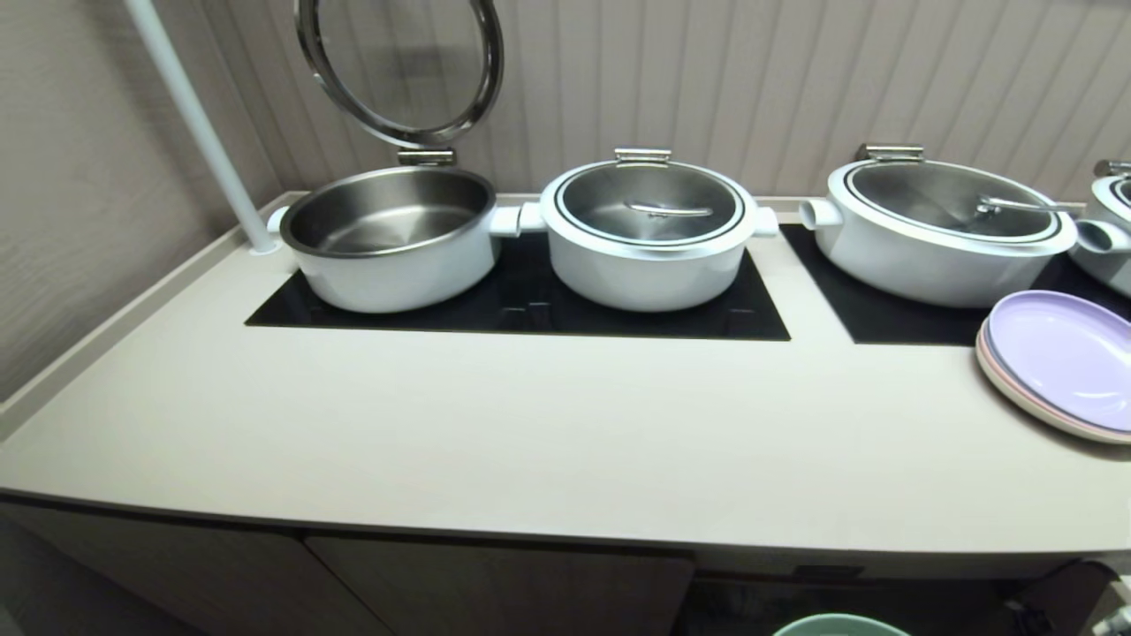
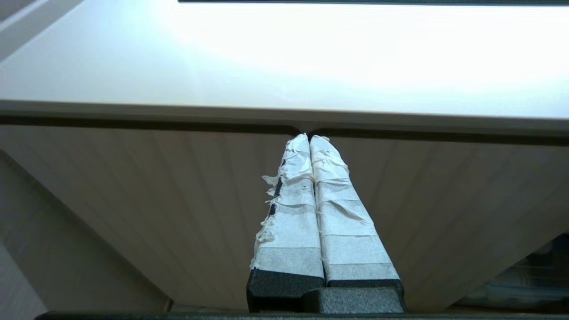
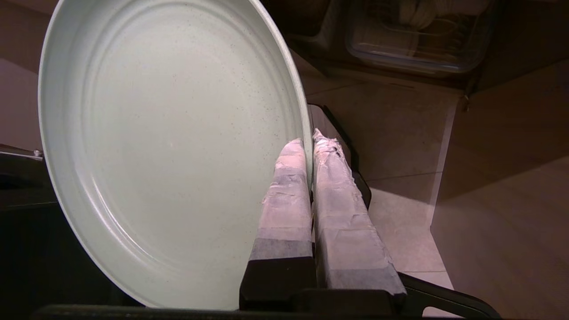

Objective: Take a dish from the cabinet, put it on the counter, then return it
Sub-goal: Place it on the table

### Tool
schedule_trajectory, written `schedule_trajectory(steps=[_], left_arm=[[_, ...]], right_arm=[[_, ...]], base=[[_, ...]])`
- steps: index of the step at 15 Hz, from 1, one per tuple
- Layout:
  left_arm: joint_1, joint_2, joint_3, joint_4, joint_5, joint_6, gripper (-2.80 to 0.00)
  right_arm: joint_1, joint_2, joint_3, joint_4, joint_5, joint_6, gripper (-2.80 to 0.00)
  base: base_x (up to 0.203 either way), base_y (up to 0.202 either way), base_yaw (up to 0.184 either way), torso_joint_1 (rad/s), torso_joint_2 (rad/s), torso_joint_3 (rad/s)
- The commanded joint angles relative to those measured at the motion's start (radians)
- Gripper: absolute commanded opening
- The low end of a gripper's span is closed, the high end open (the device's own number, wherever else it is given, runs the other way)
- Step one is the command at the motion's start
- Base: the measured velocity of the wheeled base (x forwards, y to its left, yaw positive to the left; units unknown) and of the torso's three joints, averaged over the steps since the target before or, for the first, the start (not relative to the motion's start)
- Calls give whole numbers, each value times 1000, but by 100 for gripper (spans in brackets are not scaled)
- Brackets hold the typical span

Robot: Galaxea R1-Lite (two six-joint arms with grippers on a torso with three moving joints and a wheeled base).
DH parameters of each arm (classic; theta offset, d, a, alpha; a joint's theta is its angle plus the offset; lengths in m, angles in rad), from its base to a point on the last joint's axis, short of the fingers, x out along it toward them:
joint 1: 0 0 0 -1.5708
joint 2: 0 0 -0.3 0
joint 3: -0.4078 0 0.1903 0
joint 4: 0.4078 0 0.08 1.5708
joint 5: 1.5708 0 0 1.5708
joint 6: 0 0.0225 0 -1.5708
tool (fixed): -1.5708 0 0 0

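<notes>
My right gripper (image 3: 310, 138) is shut on the rim of the pale mint-green dish (image 3: 169, 146), one taped finger on each side of the edge. The dish hangs below the counter (image 1: 530, 442); only its top edge (image 1: 839, 625) peeks in at the bottom of the head view. The cabinet (image 1: 495, 592) shows beneath the counter with a dark opening to the right of its door. My left gripper (image 2: 309, 137) is shut and empty, parked in front of the ribbed cabinet door (image 2: 155, 200) just under the counter's edge.
White pots stand on the black glass panel (image 1: 530, 309): one open (image 1: 393, 234) with its lid raised, others lidded (image 1: 649, 230) (image 1: 945, 230). A stack of plates with a lilac one on top (image 1: 1060, 362) lies at the counter's right. A clear container (image 3: 422, 35) sits inside the cabinet.
</notes>
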Motion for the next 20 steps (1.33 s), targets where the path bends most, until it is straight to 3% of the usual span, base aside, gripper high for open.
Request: schedule_trajectory(steps=[1, 20], left_arm=[[0, 0, 0, 0, 1, -1, -280], [0, 0, 0, 0, 0, -1, -280]], right_arm=[[0, 2, 0, -1, 1, 5, -280], [-1, 8, -43, 12, -3, 44, -280]], base=[[0, 0, 0, 168, -343, -178], [0, 0, 0, 134, -269, -137]])
